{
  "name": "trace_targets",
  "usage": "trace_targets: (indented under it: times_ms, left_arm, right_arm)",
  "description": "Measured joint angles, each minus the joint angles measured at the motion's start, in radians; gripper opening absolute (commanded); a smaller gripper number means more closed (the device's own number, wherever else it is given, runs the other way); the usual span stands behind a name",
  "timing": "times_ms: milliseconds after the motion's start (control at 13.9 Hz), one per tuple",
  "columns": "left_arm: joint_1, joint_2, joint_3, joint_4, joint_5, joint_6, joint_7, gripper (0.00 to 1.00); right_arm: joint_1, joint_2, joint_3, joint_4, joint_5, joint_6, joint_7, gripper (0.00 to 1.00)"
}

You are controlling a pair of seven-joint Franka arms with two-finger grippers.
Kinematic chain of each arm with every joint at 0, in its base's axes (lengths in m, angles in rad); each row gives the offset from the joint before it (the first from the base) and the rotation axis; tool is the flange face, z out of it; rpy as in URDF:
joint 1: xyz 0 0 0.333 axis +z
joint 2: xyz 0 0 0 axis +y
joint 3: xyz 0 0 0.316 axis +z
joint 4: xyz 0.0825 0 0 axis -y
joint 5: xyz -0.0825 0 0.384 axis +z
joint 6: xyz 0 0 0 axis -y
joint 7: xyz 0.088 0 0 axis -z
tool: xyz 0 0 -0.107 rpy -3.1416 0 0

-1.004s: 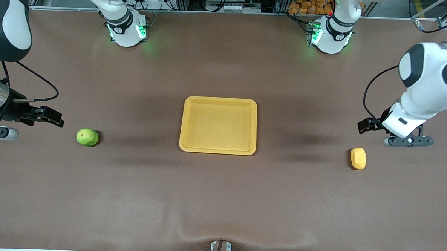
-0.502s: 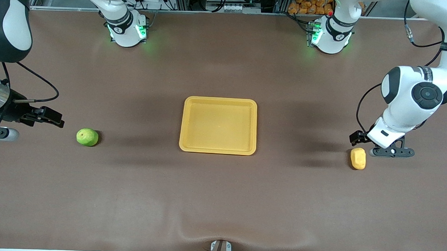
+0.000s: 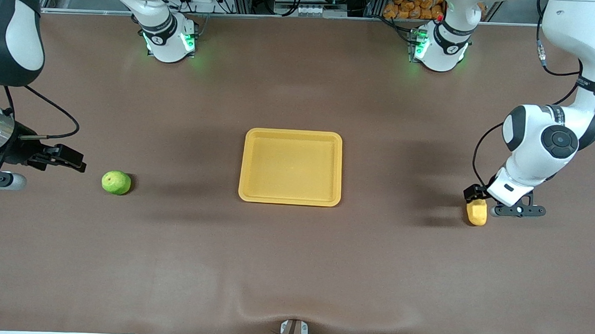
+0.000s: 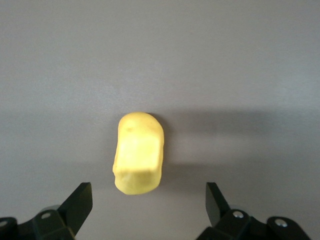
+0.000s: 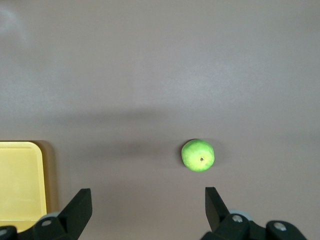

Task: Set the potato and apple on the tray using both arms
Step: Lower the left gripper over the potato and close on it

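The yellow-orange potato [image 3: 476, 214] lies on the brown table toward the left arm's end. My left gripper [image 3: 473, 194] is open and low over the potato's end that is farther from the front camera. In the left wrist view the potato [image 4: 138, 152] lies just ahead of the gripper [image 4: 148, 202], not between the fingers. The green apple [image 3: 116, 182] lies toward the right arm's end. My right gripper [image 3: 72, 158] is open and empty, apart from the apple. The right wrist view shows the apple [image 5: 198, 155] ahead of the gripper [image 5: 148, 205]. The yellow tray [image 3: 291, 166] lies empty at the table's middle.
A corner of the tray [image 5: 20, 180] shows in the right wrist view. The brown mat has a wrinkle [image 3: 291, 315] at the edge nearest the front camera. Both arm bases [image 3: 167, 41] stand along the edge farthest from it.
My left arm has swung in and come down, bringing its open gripper from beside the potato to low over its end. The right arm has barely moved. Potato and apple have not moved.
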Motion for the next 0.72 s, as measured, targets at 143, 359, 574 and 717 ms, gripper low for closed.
trace_targets:
  times_ms: [143,359,574,717]
  left_arm:
    - [0.015,0.02,0.0,0.002,0.001,0.011,0.002,1.0]
    - [0.021,0.049,0.0,0.022,0.001,0.016,0.003,1.0]
    - [0.023,0.081,0.0,0.057,0.001,0.018,0.003,1.0]
    - [0.025,0.104,0.0,0.074,0.001,0.026,0.003,1.0]
  right_arm:
    - [0.0,0.001,0.0,0.001,0.0,0.0,0.0,1.0]
    - [-0.002,0.004,-0.001,0.001,0.0,0.0,0.0,1.0]
    - [-0.016,0.007,-0.01,0.002,0.0,0.006,0.0,1.0]
    - [-0.049,0.01,-0.015,0.003,0.0,0.01,-0.006,1.0]
